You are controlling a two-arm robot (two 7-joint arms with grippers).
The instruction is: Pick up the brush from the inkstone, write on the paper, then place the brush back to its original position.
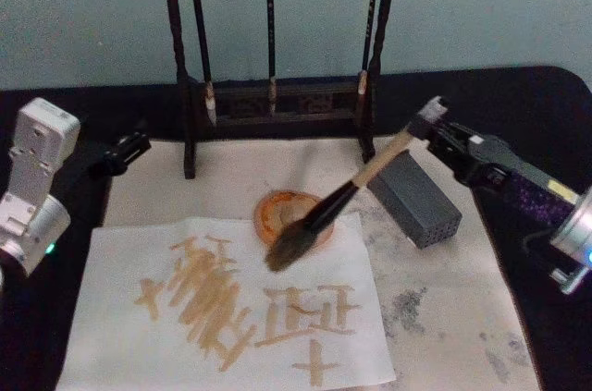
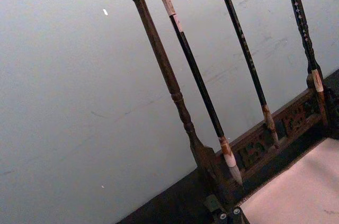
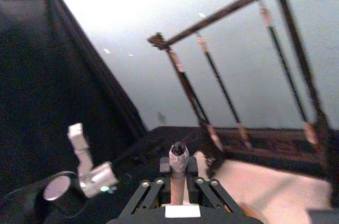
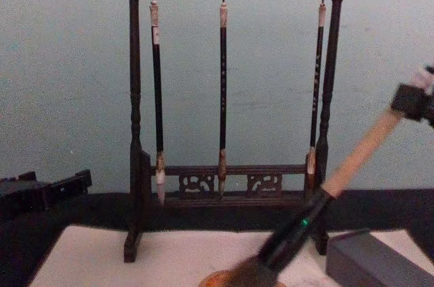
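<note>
Right gripper point(image 1: 424, 128): clenched on the top end of the brush point(image 1: 347, 192) handle. It is above the right half of the mat point(image 1: 444, 317), just behind the block point(image 1: 416, 199). In the right wrist view the handle butt sits between the fingers.

Brush axis: a slant from the gripper down toward the robot's left and front. The black ferrule crosses the dish point(image 1: 273, 211). The bristle head is over the back right corner of the paper point(image 1: 120, 262). Cannot tell whether the bristles touch the sheet.

Paper: front left part of the mat, with tan strokes across its middle and right.

Left gripper point(image 1: 129, 149): parked at the mat's back left corner, well apart from the brush.

Rack point(image 1: 277, 100): along the mat's back edge, behind the brush.

Judgement: writing looks well along, so another stroke or the return comes next.
- The working end lies at the far end of the axis from the grip, so a small wrist tilt should swing the bristles widely.
- The dish is directly under the ferrule and the block is on the gripper's side.
- I cannot say which of the two is the brush's rest.
- The right arm is the one placed to act.
</note>
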